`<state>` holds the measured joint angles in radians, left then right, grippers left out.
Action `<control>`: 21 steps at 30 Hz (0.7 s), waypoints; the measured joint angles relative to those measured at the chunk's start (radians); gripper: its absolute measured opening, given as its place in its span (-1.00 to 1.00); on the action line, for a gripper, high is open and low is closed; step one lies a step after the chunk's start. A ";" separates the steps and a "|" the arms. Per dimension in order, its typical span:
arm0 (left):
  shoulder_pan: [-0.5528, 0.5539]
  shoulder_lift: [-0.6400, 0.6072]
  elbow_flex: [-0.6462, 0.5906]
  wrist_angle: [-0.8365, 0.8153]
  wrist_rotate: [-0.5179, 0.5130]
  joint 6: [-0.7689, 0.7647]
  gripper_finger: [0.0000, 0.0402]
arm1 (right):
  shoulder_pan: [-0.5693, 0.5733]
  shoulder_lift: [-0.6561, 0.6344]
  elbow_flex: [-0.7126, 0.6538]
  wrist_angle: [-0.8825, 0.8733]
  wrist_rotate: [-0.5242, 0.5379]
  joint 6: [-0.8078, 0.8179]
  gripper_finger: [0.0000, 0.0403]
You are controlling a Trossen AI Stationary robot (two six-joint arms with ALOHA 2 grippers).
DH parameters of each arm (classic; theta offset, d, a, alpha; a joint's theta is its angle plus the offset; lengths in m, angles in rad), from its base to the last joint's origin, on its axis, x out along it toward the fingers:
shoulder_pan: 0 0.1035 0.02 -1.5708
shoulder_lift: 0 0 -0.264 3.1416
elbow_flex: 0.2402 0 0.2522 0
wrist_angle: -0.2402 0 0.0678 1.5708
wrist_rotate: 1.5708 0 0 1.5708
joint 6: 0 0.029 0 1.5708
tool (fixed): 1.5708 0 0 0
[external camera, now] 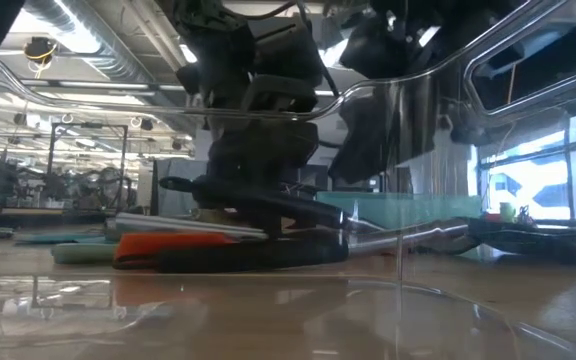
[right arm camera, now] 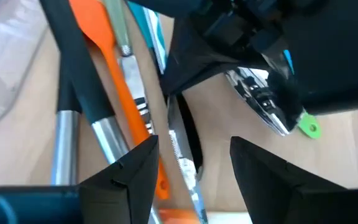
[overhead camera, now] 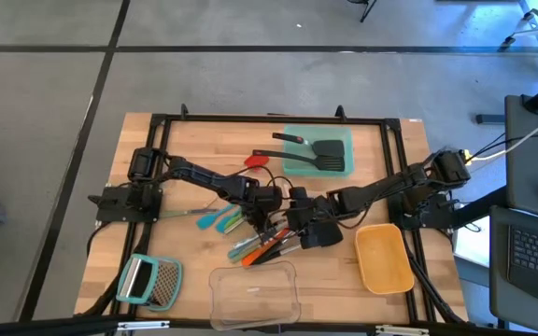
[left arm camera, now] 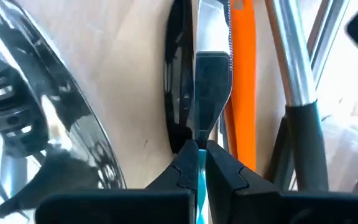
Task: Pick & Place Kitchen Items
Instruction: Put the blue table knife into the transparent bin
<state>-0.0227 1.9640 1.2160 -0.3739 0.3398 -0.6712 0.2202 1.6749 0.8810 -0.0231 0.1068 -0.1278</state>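
The kitchen items lie in a pile (overhead camera: 264, 247) at the table's middle, toward the near edge: an orange spatula (right arm camera: 114, 68), steel-handled black tools (right arm camera: 82, 99) and teal ones (overhead camera: 218, 219). My left gripper (left arm camera: 199, 163) reaches into the pile from the left and is shut on a slim tool (left arm camera: 211, 81) with a dark handle and a serrated steel blade. My right gripper (right arm camera: 194, 180) hangs open just above the pile from the right. The serrated blade (right arm camera: 180, 158) lies below the gap between its fingers, and I see them touch nothing. My left gripper pinches the narrow end of the dark handle (left arm camera: 202, 138) between its two fingers, with a teal sliver showing in the gap. The fingers slant down from the table's left and point along the tool. The tool runs on from the fingertips beside the orange spatula (left arm camera: 241, 74). Whether it is lifted cannot be told.
A teal tray (overhead camera: 292, 166) at the far middle holds black slotted spatulas (overhead camera: 328, 157), with a red spatula (overhead camera: 258, 160) beside it. A yellow container (overhead camera: 384, 257) stands near right, a clear one (overhead camera: 255, 291) at the near edge, and a teal-handled grater (overhead camera: 150, 280) near left.
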 joint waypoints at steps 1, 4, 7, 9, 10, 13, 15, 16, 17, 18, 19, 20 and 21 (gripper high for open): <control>0.002 0.000 0.000 0.009 0.010 -0.001 -0.99 | -0.006 0.000 0.000 0.000 0.000 -0.003 0.00; 0.012 0.000 0.000 0.012 0.036 -0.001 -0.99 | -0.020 0.000 0.000 0.000 -0.003 -0.039 0.00; 0.017 0.000 0.000 0.017 0.048 -0.007 -0.98 | -0.031 0.000 0.000 -0.010 -0.004 -0.049 0.00; 0.019 0.000 0.001 0.020 0.065 -0.009 -0.98 | -0.038 0.008 0.000 -0.021 -0.005 -0.056 0.00; 0.020 -0.001 0.001 0.021 0.074 -0.013 -0.98 | -0.040 0.014 0.000 -0.024 -0.012 -0.058 0.00; 0.021 -0.002 0.002 0.036 0.095 -0.015 -0.98 | -0.044 0.029 0.000 -0.032 -0.067 -0.065 0.00; 0.021 -0.002 0.002 0.039 0.100 -0.023 -0.98 | -0.043 0.052 0.000 -0.048 -0.082 -0.071 -0.02; 0.022 -0.002 0.002 0.042 0.103 -0.024 -0.98 | -0.042 0.064 -0.002 -0.054 -0.083 -0.071 -0.03; 0.023 -0.002 0.002 0.042 0.105 -0.025 -0.98 | -0.039 0.077 -0.002 -0.041 -0.083 -0.072 -0.05; 0.023 -0.002 0.002 0.042 0.106 -0.025 -0.98 | -0.036 0.085 -0.002 -0.039 -0.082 -0.072 -0.06; 0.024 -0.002 0.002 0.042 0.106 -0.029 -0.98 | -0.034 0.092 -0.001 -0.041 -0.082 -0.071 -0.08; 0.024 -0.002 0.002 0.042 0.106 -0.031 -0.98 | -0.031 0.098 -0.001 -0.036 -0.081 -0.071 -0.09; 0.024 -0.002 0.002 0.042 0.106 -0.031 -0.98 | -0.028 0.102 -0.001 -0.034 -0.080 -0.070 -0.10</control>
<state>0.0017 1.9617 1.2182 -0.3317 0.4461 -0.7021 0.1920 1.7772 0.8803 -0.0574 0.0265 -0.1982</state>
